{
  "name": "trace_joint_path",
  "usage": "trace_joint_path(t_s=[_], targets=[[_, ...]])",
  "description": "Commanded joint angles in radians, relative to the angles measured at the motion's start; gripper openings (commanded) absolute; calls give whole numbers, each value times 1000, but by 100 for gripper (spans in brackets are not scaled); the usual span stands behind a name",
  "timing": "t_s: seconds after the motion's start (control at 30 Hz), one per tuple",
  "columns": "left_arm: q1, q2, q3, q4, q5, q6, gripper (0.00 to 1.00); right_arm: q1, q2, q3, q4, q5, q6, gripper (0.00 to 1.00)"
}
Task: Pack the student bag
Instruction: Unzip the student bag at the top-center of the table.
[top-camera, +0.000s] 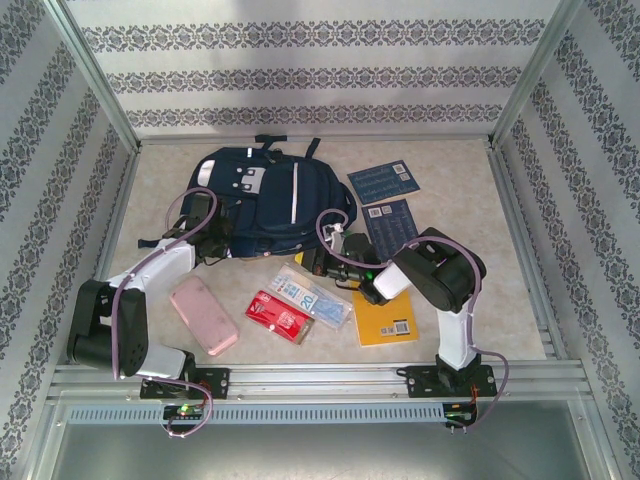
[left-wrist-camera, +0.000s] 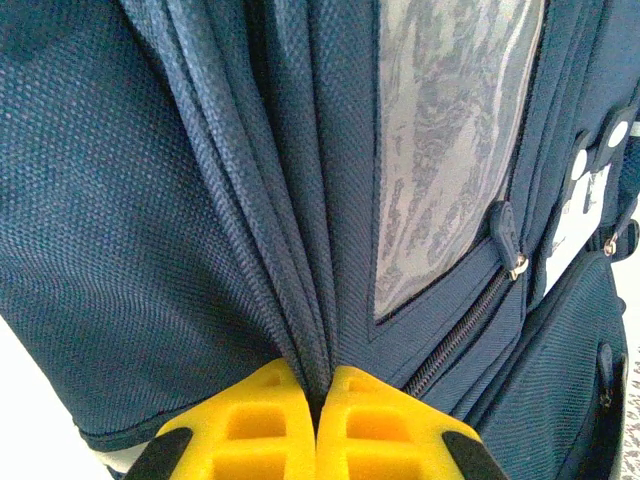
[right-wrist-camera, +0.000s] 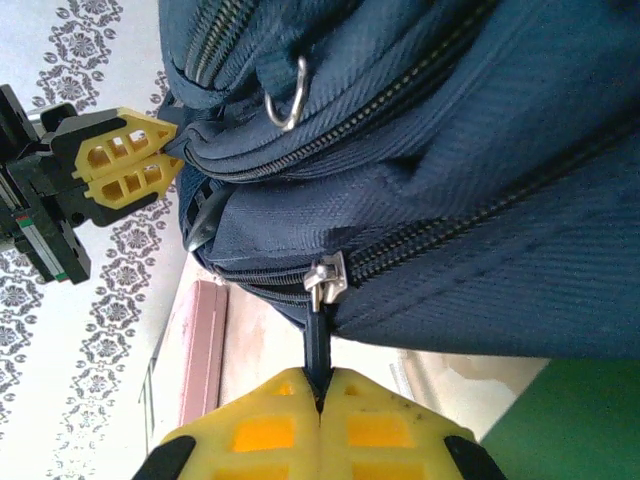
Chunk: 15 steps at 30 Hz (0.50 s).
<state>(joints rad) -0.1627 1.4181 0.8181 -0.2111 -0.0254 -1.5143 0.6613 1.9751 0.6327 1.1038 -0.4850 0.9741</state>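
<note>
The student bag (top-camera: 265, 200) lies flat at the back middle of the table, navy with a white stripe. My left gripper (left-wrist-camera: 318, 385) is shut on a gathered fold of the bag's fabric (left-wrist-camera: 300, 300) at its lower left edge (top-camera: 207, 238). The same gripper (right-wrist-camera: 172, 148) appears in the right wrist view, pinching the bag's corner. My right gripper (right-wrist-camera: 322, 385) is shut on the dark zipper pull (right-wrist-camera: 318, 345), which hangs from a silver slider (right-wrist-camera: 327, 280) at the bag's near edge (top-camera: 328, 262).
In front of the bag lie a pink case (top-camera: 203, 315), a red packet (top-camera: 279, 316), a clear pouch (top-camera: 312, 297) and a yellow notebook (top-camera: 385, 318). Two blue booklets (top-camera: 382, 182) (top-camera: 392, 225) lie to the bag's right. Patterned walls enclose the table.
</note>
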Motion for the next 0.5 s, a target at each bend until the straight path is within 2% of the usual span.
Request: trace_joint_path(t_s=[0.0, 0.17, 0.47], targets=[[35, -19, 39, -3, -59, 28, 0, -42, -45, -22, -47, -23, -1, 0], [53, -11, 55, -6, -50, 38, 0, -94, -115, -22, -171, -60, -55, 0], [69, 15, 89, -11, -14, 57, 0, -203, -225, 28, -501, -101, -222, 0]])
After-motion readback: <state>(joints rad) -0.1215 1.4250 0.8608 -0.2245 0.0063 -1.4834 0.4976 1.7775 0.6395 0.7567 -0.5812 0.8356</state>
